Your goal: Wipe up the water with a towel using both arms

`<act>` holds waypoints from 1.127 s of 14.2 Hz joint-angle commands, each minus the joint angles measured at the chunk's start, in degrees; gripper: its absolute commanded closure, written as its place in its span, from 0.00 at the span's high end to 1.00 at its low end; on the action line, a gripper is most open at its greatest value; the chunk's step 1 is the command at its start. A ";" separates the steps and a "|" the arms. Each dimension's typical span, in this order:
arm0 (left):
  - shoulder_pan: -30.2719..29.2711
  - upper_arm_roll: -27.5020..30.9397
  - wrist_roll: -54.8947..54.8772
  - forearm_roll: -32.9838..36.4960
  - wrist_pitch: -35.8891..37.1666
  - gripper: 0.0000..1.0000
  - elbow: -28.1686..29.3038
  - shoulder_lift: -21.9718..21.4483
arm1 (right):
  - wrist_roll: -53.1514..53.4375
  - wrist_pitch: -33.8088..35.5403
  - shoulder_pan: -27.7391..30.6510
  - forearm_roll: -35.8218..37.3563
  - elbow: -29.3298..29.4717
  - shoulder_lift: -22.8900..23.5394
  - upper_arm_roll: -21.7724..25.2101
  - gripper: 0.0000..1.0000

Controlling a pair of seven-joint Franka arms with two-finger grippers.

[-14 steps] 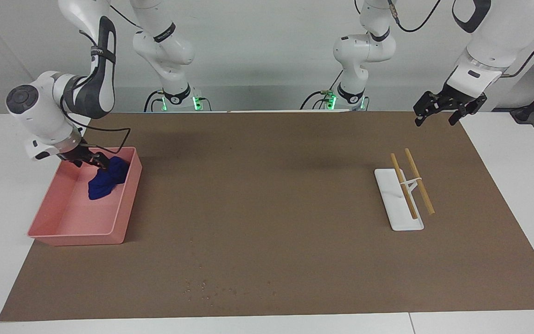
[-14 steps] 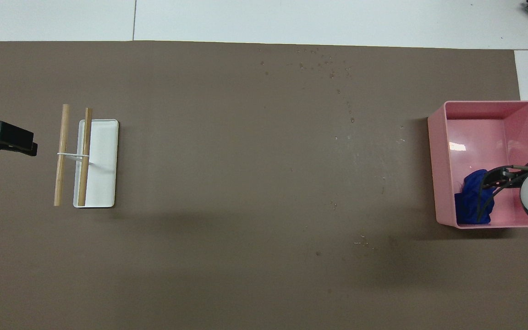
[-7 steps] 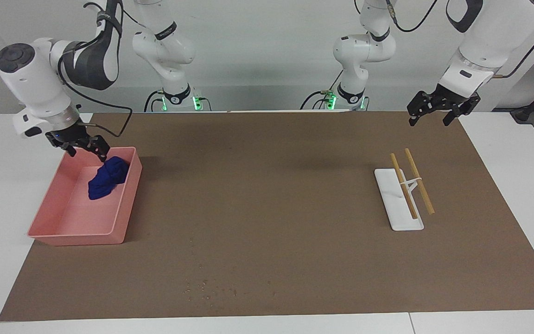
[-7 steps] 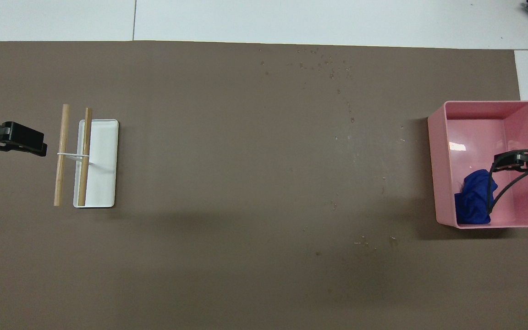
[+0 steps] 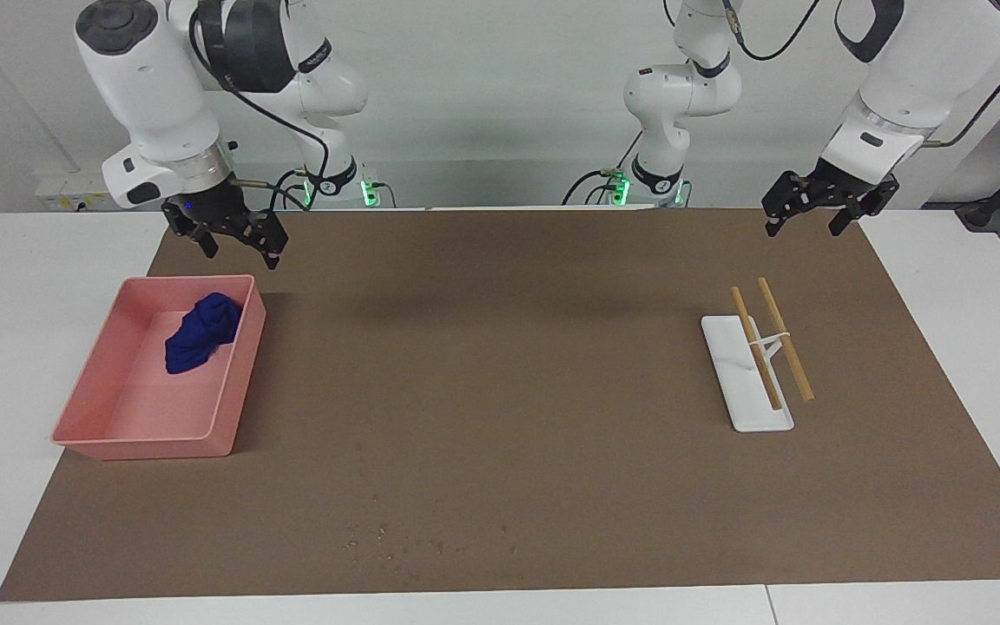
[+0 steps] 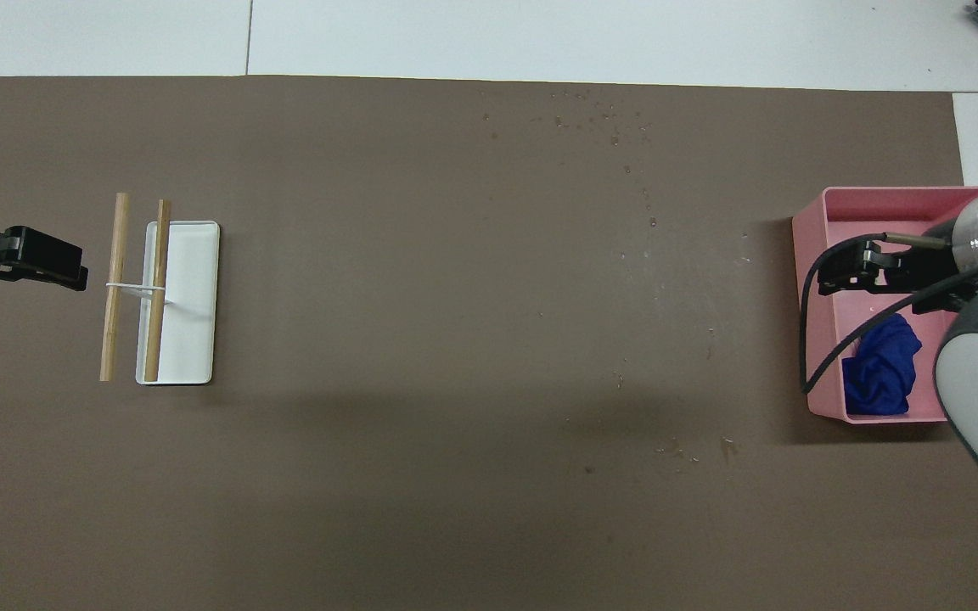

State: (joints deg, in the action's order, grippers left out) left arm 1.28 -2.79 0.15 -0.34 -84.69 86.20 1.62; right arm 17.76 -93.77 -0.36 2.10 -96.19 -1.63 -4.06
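Towel, small deep-blue soft cloth, bunched in pink plastic bin: light, floppy. Pinch top fold. My right gripper, left gripper: both wide, empty.

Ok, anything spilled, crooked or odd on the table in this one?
Yes: small water droplets dot the brown mat at its edge farthest from the robots. One wooden stick overhangs the white tray. The towel lies bunched in the pink bin, held by neither gripper.

Bright, even light — soft shadows, sharp.
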 commanded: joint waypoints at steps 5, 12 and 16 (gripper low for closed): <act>-0.05 0.32 0.55 -0.71 -1.10 1.00 3.01 -1.79 | -0.27 6.76 0.53 -1.13 11.29 4.80 0.37 1.00; -0.05 0.32 0.55 -0.72 -1.01 1.00 3.01 -1.79 | -5.80 7.29 0.80 -1.22 4.79 -0.04 0.46 1.00; -0.05 0.32 0.55 -0.71 -1.01 1.00 3.01 -1.79 | -8.87 7.20 1.15 -1.22 4.17 -0.57 0.72 1.00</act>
State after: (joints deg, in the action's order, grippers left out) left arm 1.27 -2.70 0.16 -0.34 -84.69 87.13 1.58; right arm 11.90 -86.48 -0.36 2.05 -90.02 -0.55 -3.39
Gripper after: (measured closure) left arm 0.000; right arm 0.000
